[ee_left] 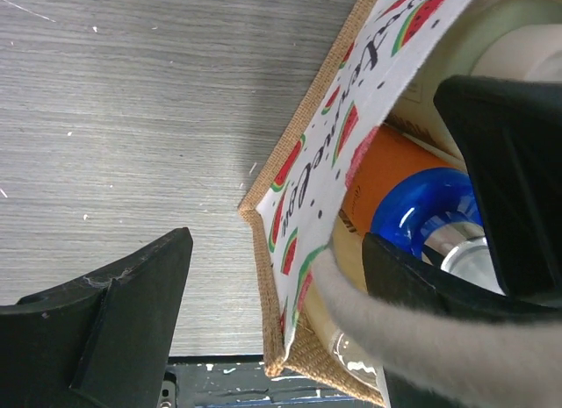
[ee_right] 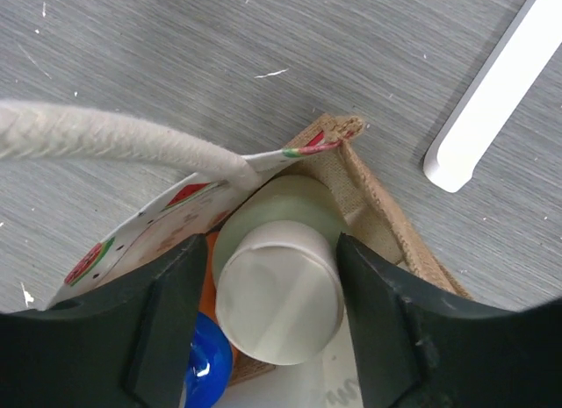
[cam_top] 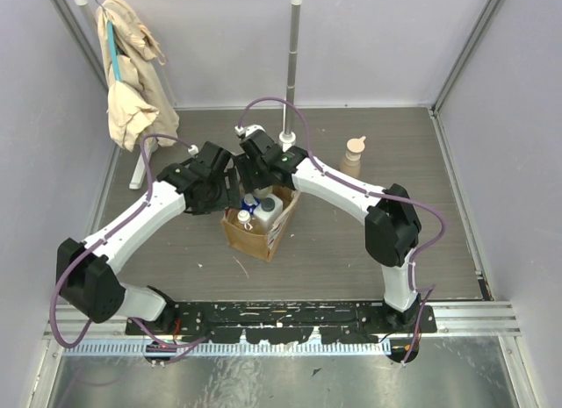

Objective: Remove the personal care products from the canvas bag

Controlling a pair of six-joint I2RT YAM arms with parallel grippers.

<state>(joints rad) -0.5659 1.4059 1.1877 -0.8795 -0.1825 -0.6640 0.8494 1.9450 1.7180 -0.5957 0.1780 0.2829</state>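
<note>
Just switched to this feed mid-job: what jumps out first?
The canvas bag at mid-table draws the eye first. The right gripper has its jaws hugging the cream cap of the olive-green bottle inside it, though a firm pinch cannot be confirmed. The left gripper straddles the bag's wall, open, and a tan pump-top bottle stands on the table beyond the bag to the right.

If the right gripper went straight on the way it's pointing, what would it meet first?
Probably the cream cap of the olive-green bottle in the canvas bag, straddled by the open right gripper; depth is unclear.
</note>
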